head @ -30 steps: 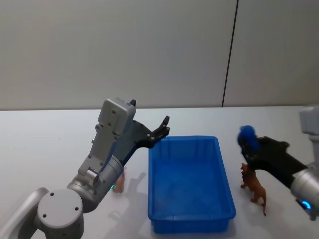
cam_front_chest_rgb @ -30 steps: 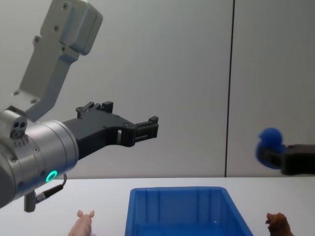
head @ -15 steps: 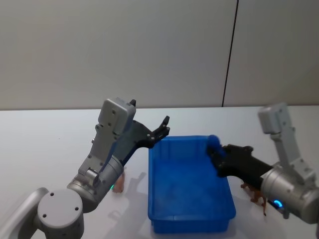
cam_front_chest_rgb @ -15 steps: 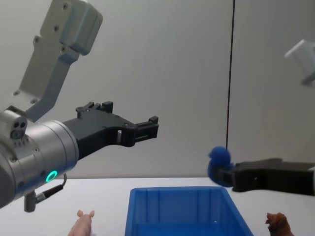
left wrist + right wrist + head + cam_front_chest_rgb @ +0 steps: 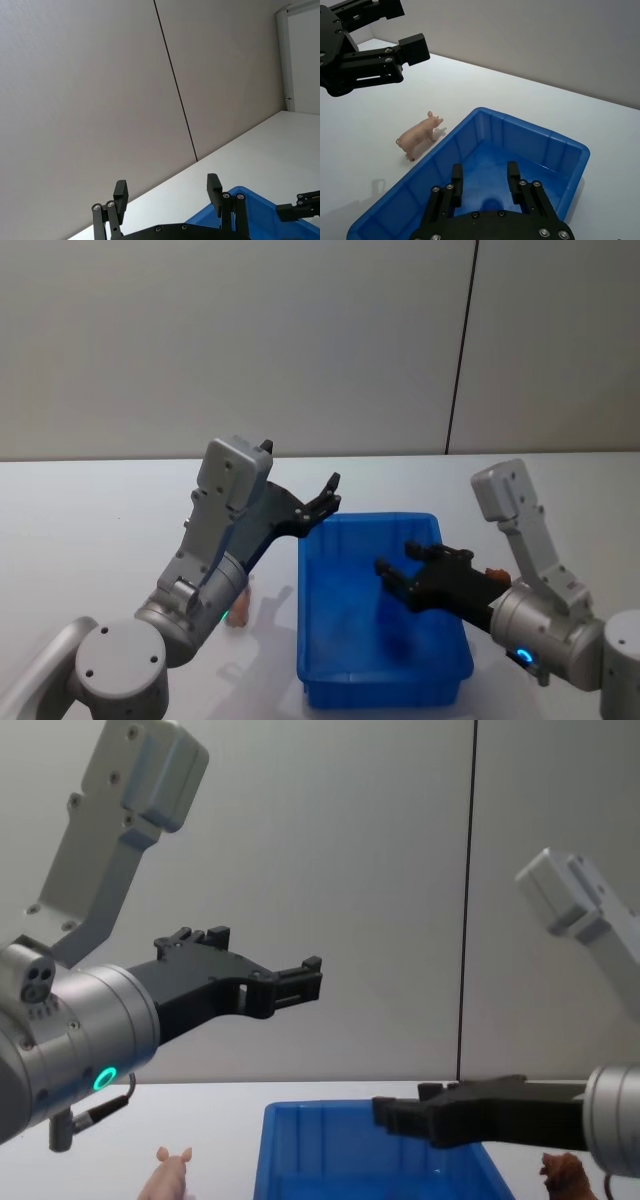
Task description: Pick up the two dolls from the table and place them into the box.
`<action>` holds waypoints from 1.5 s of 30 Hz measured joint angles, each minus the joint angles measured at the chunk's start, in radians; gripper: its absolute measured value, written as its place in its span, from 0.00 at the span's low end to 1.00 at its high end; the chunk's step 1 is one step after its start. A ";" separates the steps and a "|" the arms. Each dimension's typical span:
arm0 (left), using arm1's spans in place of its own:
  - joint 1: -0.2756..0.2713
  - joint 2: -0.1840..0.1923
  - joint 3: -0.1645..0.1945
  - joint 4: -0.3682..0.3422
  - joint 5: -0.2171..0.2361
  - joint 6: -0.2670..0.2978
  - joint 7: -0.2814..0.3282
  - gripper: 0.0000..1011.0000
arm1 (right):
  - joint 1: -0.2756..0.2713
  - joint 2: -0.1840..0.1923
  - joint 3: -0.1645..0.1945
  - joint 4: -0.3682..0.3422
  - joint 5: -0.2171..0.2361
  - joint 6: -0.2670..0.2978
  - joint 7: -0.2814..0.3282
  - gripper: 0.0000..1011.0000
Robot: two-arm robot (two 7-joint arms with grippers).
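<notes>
Two dolls stand on the table (image 5: 80, 520) outside the box (image 5: 385, 677), one on each side of it. Nearest on the left, the pink pig (image 5: 420, 136) is on its feet just beside the box's long wall, partly behind the left arm in the head view. On the right, the reddish-brown doll (image 5: 568, 1178) stands close to the opposite wall. Both look like small, light, rigid moulded figures, so I judge that a gentle pinch would lift them. The thin legs, ears and tail are poor holds. The sound grip is across the flanks at mid-body, coming down from above, though the pig's smooth skin may slip more than the shaggy coat.

Above the box's middle hovers the right gripper (image 5: 485, 170), fingers spread apart and holding nothing. Below it, a small dark-blue round shape (image 5: 491, 204) lies on the box floor, too indistinct to identify. Farther back, the left gripper (image 5: 328, 498) hangs raised near the far left corner of the box, its fingers also apart and empty.
</notes>
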 joint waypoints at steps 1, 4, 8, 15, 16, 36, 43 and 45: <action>0.000 0.000 0.000 0.000 0.000 0.000 0.000 0.99 | 0.002 -0.002 -0.003 0.005 -0.002 -0.002 0.001 0.54; 0.000 0.000 0.000 0.000 0.000 0.000 0.000 0.99 | 0.003 -0.004 -0.006 0.010 -0.003 -0.007 0.002 0.60; 0.000 0.000 0.000 0.000 0.000 0.000 0.000 0.99 | 0.004 -0.006 -0.009 0.012 -0.003 -0.018 0.002 0.75; 0.000 0.000 0.000 0.000 0.000 0.000 0.000 0.99 | -0.001 -0.005 -0.010 0.010 0.003 -0.031 -0.013 0.94; 0.000 0.000 0.000 0.000 0.000 0.000 0.000 0.99 | -0.004 -0.004 -0.010 0.007 0.004 -0.033 -0.020 0.97; 0.000 0.000 0.000 0.000 0.000 0.000 0.000 0.99 | -0.067 0.056 0.039 -0.071 0.053 0.005 -0.181 0.99; 0.000 0.000 0.000 0.000 0.000 0.000 0.000 0.99 | -0.084 0.077 0.056 -0.091 0.060 0.034 -0.217 0.99; 0.000 0.000 0.000 0.000 0.000 0.000 0.000 0.99 | -0.091 0.084 0.062 -0.097 0.061 0.049 -0.229 0.99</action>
